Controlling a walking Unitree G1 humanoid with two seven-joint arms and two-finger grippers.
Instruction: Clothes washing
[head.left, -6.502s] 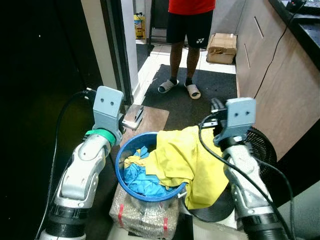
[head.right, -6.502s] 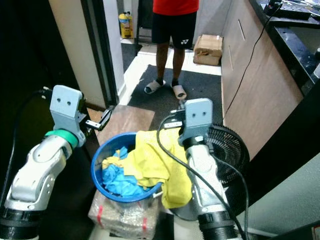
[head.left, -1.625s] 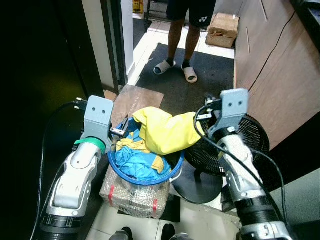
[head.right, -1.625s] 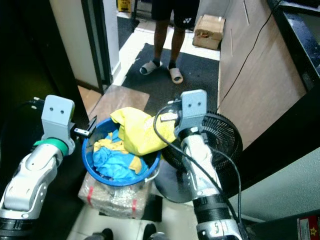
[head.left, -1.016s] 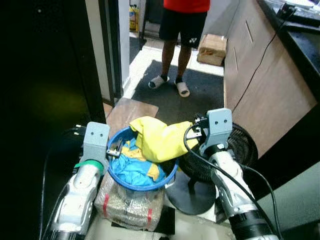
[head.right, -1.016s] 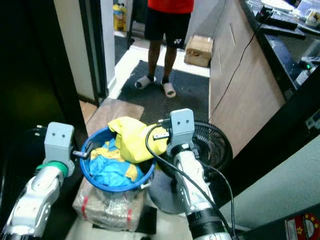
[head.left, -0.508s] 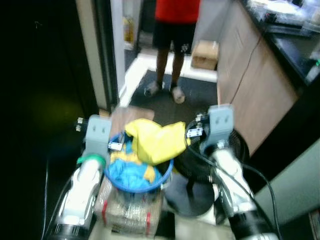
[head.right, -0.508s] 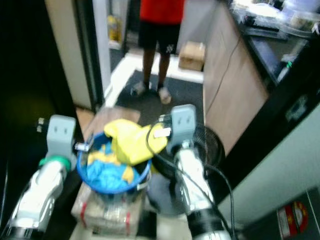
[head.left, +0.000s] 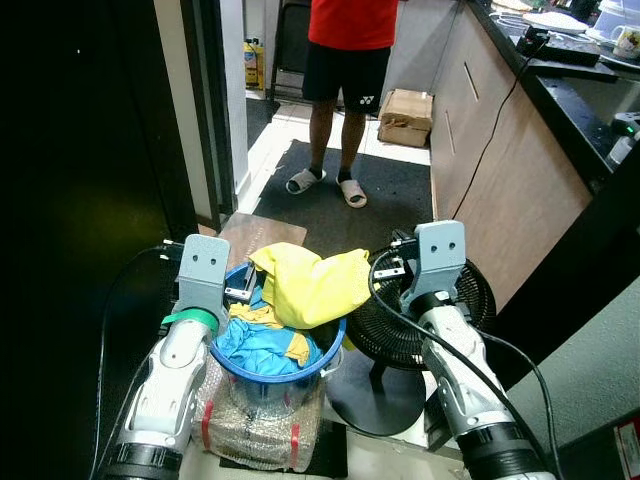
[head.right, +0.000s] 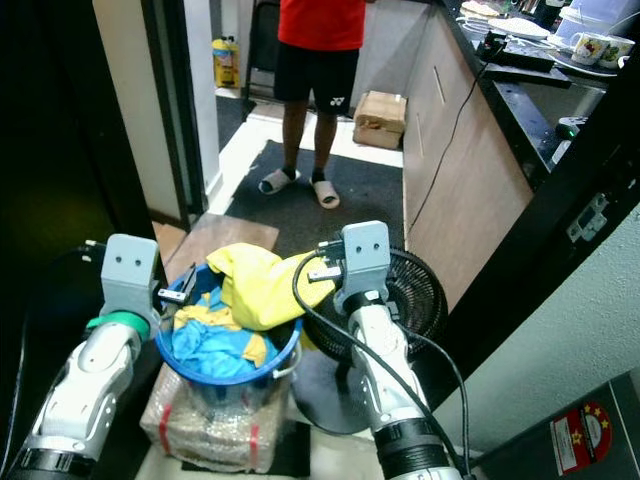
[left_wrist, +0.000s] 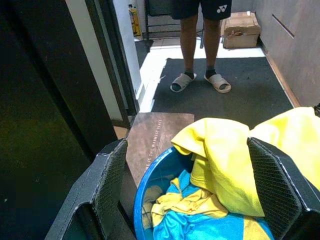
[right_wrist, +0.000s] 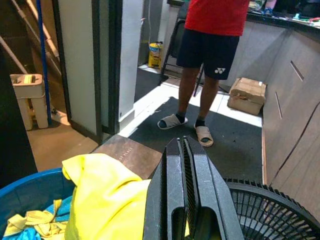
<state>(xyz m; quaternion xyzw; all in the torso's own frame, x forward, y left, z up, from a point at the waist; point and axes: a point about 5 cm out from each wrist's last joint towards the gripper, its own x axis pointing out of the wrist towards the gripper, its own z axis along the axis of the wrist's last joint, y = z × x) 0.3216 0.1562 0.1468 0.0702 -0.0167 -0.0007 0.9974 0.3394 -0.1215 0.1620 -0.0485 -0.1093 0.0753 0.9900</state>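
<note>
Two pincers work at the round blue plastic basin (head.left: 262, 366). The right pincer (head.left: 385, 268), fingers pressed together, sits beside the yellow cloth garment (head.left: 305, 284) draped over the basin's far rim; the left pincer (head.left: 240, 288), spread wide, sits at its near-left rim. Lifting higher should clear the garment. Inside the basin lie crumpled blue and yellow clothes (head.left: 255, 342).

A basin (head.left: 330, 345) sits on a wrapped bundle (head.left: 250, 420) on the floor, a shirt (head.left: 310, 285) draped over its right rim and more clothes (head.left: 255, 340) inside. The left claw (head.left: 238, 290) is at the basin's left rim, the right claw (head.left: 385, 268) at the shirt's right edge. A fan (head.left: 470, 300) stands right of the basin. Behind, a person (head.left: 345, 60) stands on a mat (head.left: 400, 195), a box (head.left: 405, 105) beyond, a counter (head.left: 560, 110) along the right.
</note>
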